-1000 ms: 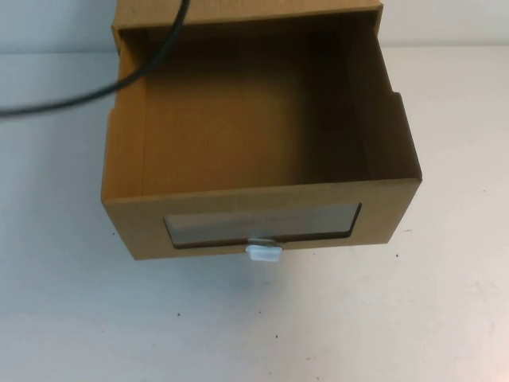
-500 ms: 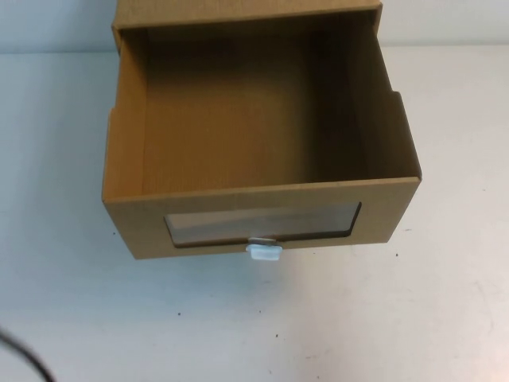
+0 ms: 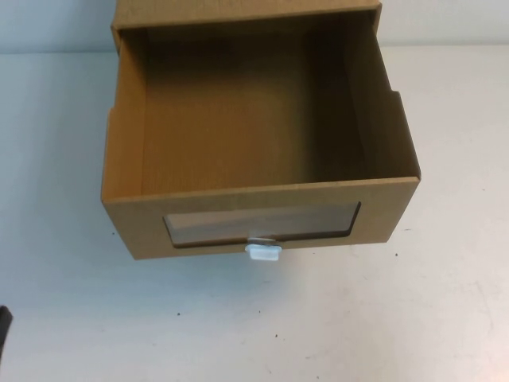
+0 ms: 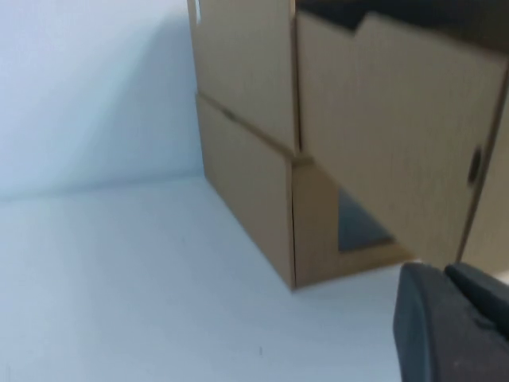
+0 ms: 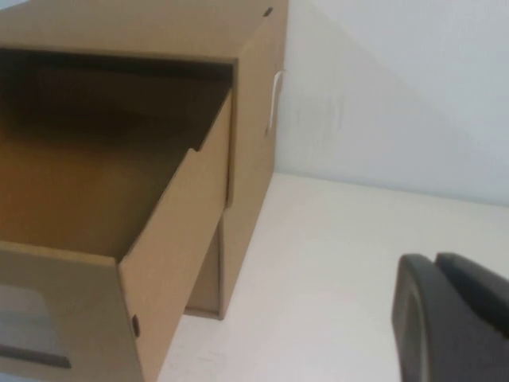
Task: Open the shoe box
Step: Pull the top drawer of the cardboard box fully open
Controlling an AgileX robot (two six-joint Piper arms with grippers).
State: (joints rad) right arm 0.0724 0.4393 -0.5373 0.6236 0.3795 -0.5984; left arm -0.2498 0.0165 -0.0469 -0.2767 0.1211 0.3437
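The brown cardboard shoe box (image 3: 143, 227) stands on another cardboard box in the middle of the white table. Its drawer is pulled far out of the outer sleeve (image 3: 238, 12) toward me, and its inside is bare. The drawer front has a clear window (image 3: 262, 223) and a small white pull tab (image 3: 263, 252). My left gripper (image 4: 445, 272) is shut with nothing in it, low over the table to the left of the box (image 4: 246, 183). My right gripper (image 5: 436, 261) is shut and holds nothing, away to the right of the drawer (image 5: 175, 231).
A dark sliver of my left arm (image 3: 3, 330) shows at the near-left edge of the high view. White table (image 3: 382, 318) lies in front of the box and on both sides. A white wall (image 4: 87, 87) rises behind it.
A black cable that crossed the box's far-left corner has swung down and out at the near left. The box and drawer have not moved.
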